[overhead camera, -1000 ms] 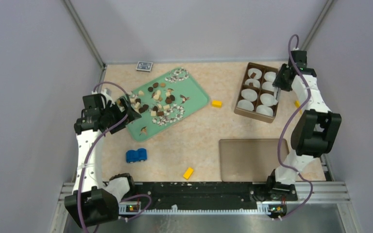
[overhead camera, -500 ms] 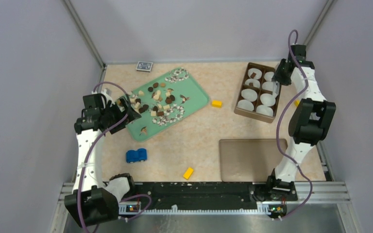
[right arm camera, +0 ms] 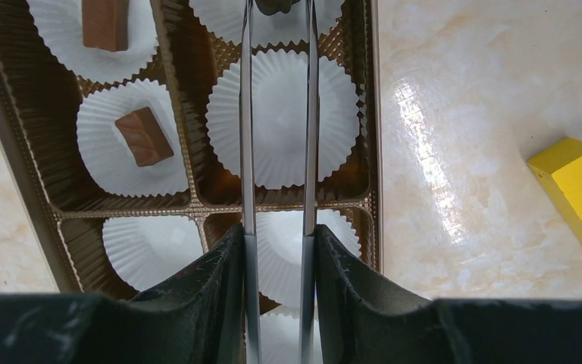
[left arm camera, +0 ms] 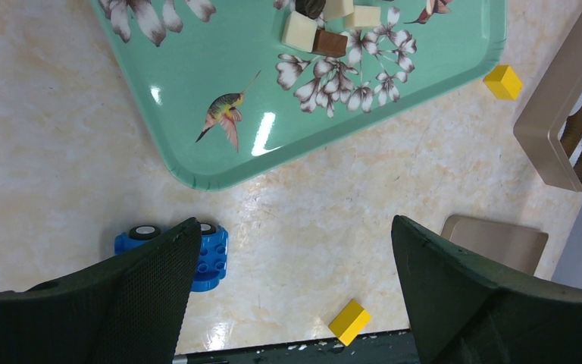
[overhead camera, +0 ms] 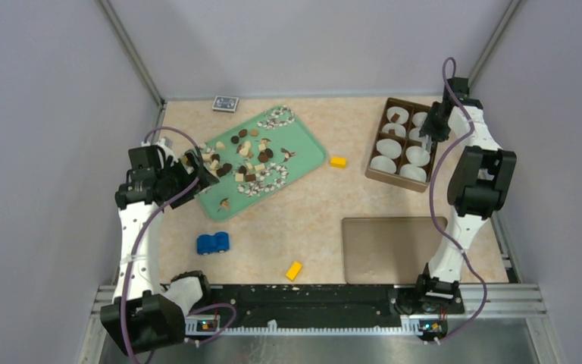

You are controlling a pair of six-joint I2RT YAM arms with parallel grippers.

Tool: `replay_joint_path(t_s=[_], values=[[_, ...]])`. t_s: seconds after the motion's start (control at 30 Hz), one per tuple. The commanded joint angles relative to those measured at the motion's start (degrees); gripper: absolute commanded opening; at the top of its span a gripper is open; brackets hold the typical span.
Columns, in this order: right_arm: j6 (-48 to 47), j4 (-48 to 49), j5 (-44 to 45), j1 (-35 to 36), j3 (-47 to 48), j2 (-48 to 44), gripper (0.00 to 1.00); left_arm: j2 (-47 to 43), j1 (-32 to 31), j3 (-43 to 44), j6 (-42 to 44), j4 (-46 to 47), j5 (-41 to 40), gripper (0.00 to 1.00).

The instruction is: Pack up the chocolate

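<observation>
Many small pieces of chocolate (overhead camera: 246, 159), dark, light brown and cream, lie scattered on the green floral tray (overhead camera: 311, 152). My left gripper (overhead camera: 197, 171) hangs open at the tray's left corner with nothing between its fingers (left arm camera: 295, 235). My right gripper (right arm camera: 276, 231) is shut on metal tweezers (right arm camera: 246, 114), above the brown compartment box (overhead camera: 405, 144) with its white paper cups. A dark chocolate piece (right arm camera: 276, 6) sits between the tweezer tips over a cup on the box's right side. Two brown pieces (right arm camera: 144, 136) (right arm camera: 106, 23) lie in cups.
A blue toy car (overhead camera: 213, 243) stands near the tray's front corner. Yellow blocks lie at centre (overhead camera: 339, 161), at the front (overhead camera: 294, 270) and right of the box (right arm camera: 576, 189). The flat box lid (overhead camera: 390, 249) lies front right. A card pack (overhead camera: 225, 103) lies at the back.
My right arm has swung its wrist inward, bringing the tweezers from the box's right edge to over its right-hand cups. The left arm has stayed put.
</observation>
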Motion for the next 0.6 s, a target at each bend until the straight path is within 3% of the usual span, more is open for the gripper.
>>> replay_joint_path(t_s=[0.0, 0.13, 0.2, 0.4, 0.57], values=[[-0.2, 0.8, -1.1, -0.5, 4.2, 0.4, 0.31, -0.6, -0.2, 2.6, 0.1, 0.7, -0.4, 0.99], [-0.1, 1.0, -2.0, -0.5, 4.0, 0.0, 0.42, -0.7, -0.2, 2.7, 0.0, 0.6, -0.2, 0.99], [-0.2, 1.1, -2.1, -0.5, 3.9, -0.3, 0.43, -0.8, -0.2, 2.8, 0.0, 0.5, -0.2, 0.99], [-0.3, 1.5, -1.8, -0.5, 3.7, -2.2, 0.41, -0.8, -0.2, 3.0, 0.1, 0.3, 0.1, 0.99], [-0.2, 2.8, -1.3, -0.5, 2.2, -6.3, 0.33, -0.9, -0.2, 3.1, 0.1, 0.3, 0.4, 0.99]])
